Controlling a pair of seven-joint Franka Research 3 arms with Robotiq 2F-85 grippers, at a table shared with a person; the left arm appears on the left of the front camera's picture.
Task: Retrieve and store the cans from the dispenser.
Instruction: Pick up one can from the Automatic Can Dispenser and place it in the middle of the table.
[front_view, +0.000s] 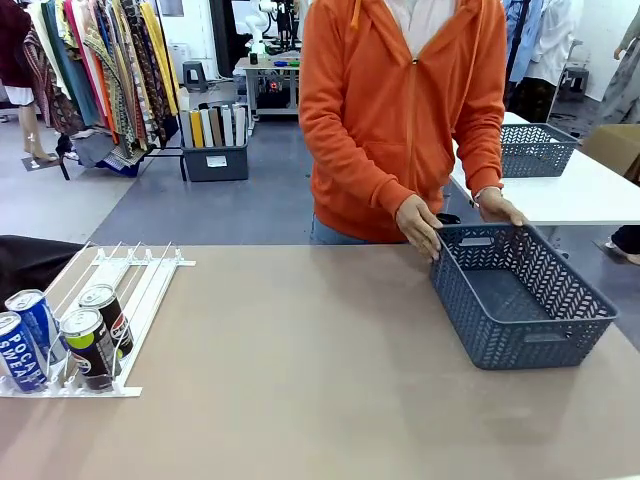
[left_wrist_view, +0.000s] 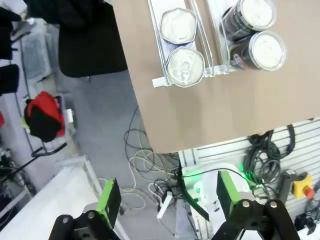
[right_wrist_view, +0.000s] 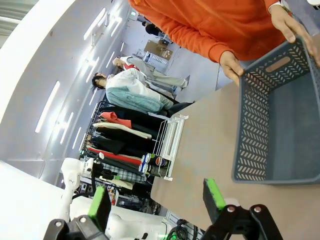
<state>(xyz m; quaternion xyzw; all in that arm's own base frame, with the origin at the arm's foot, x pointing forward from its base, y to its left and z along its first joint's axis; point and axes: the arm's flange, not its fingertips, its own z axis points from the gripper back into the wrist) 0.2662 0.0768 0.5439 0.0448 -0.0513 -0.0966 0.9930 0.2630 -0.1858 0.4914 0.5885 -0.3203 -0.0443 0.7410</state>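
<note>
Dispenser (front_view: 150, 290): white rail rack on table (front_view: 300, 400).
- Cans (front_view: 95, 340): 4, upright at the dispenser's near end. 2 blue Pocari in one lane, 2 dark in the next lane.
- Basket (front_view: 520, 300): grey lattice, well apart from the dispenser w/ bare tabletop between. Person's hands (front_view: 418, 225) on its far rim.
- Left gripper (left_wrist_view: 167, 192): fingers apart, nothing between, off the table edge by the dispenser.
- Right gripper (right_wrist_view: 156, 196): fingers apart, nothing between.
- Left wrist view adds silver can tops and floor cables (left_wrist_view: 145, 165). Front view gives the labels.
</note>
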